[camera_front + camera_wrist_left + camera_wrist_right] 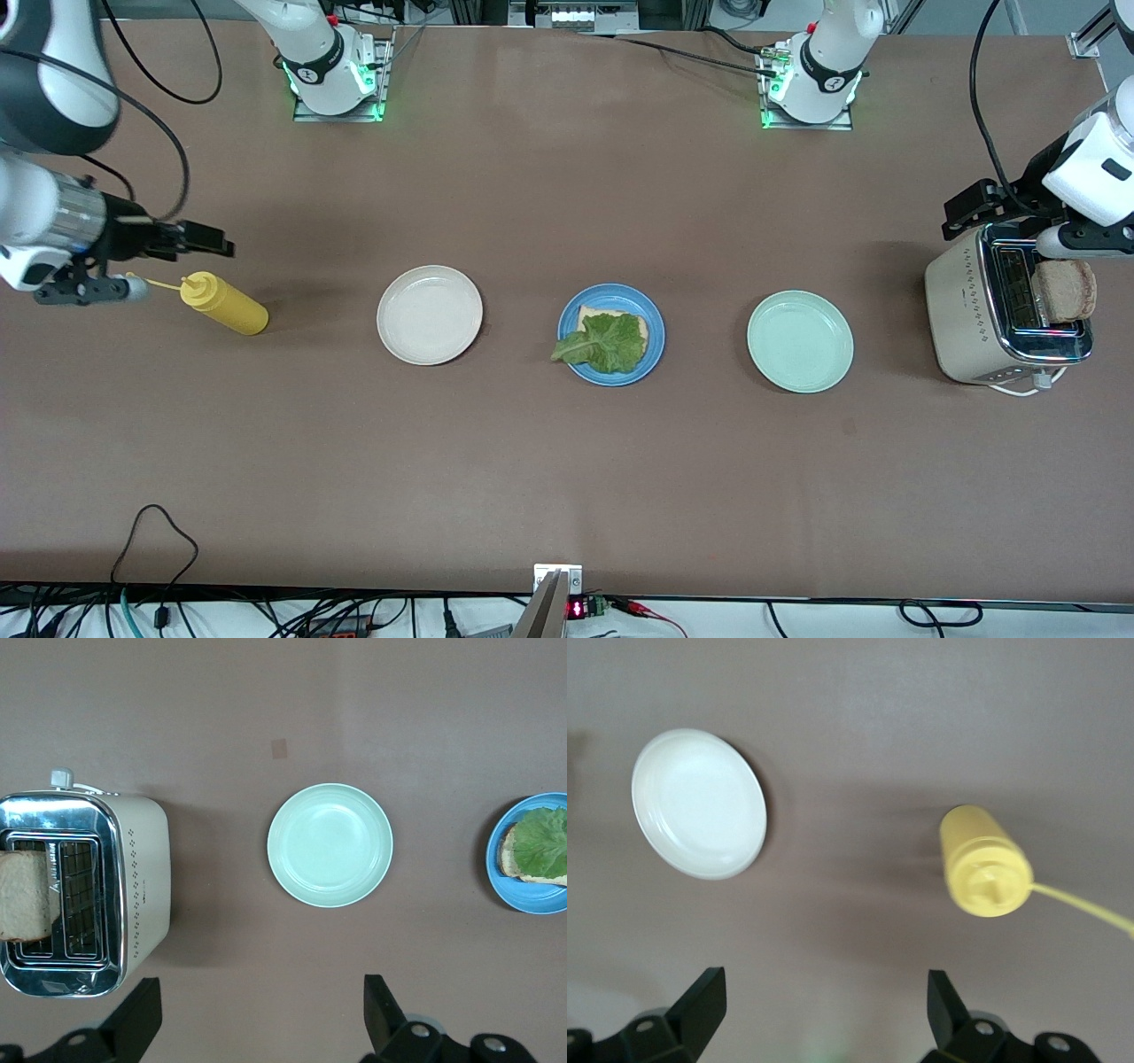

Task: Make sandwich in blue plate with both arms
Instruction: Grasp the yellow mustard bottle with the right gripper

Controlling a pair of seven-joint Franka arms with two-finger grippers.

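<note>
The blue plate (654, 323) lies mid-table and holds one bread slice (589, 316) with a ruffled green lettuce leaf (607, 344) on top. The plate (532, 901) and lettuce (542, 842) also show in the left wrist view. A second bread slice (1063, 291) stands in a slot of the toaster (966, 310) at the left arm's end, and the left wrist view shows it too (25, 895). My left gripper (973, 209) is open and empty over the toaster's edge (261, 1014). My right gripper (190, 239) is open and empty over the table by the mustard bottle (824, 1010).
A cream-white plate (430, 315) lies toward the right arm's end of the blue plate, a pale mint-green plate (800, 341) toward the left arm's end. A yellow mustard bottle (223, 303) stands upright near the right arm's end.
</note>
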